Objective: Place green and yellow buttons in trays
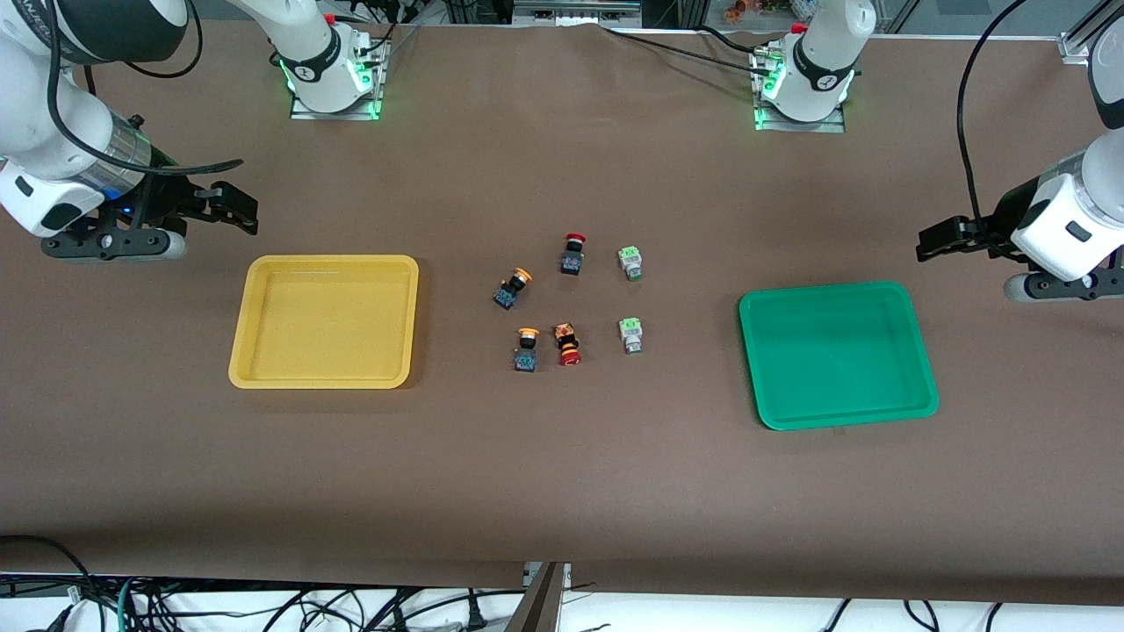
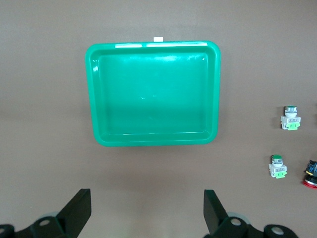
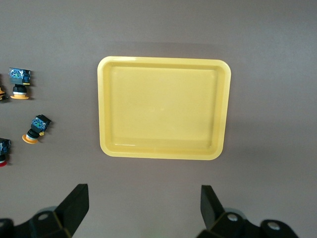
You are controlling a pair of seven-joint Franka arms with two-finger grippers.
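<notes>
Front view is showing two green buttons [image 1: 630,262] and two yellow buttons [image 1: 514,287] lying on the counter [image 1: 562,491] between the yellow tray [image 1: 255,290] and the green tray [image 1: 922,386]. Two red buttons [image 1: 573,253] are lying among them. The left gripper [image 1: 933,241] is waiting near the green tray, jaws wide open and holding nothing. The right gripper [image 1: 239,213] is waiting near the yellow tray, jaws wide open and holding nothing.

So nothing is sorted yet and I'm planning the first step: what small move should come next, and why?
Probably the left gripper, open beside the green tray, should reach over the nearer green button. Both trays are empty, all buttons lie between them, and the green ones sit closest to that tray. The right gripper waits open by the yellow tray.
</notes>
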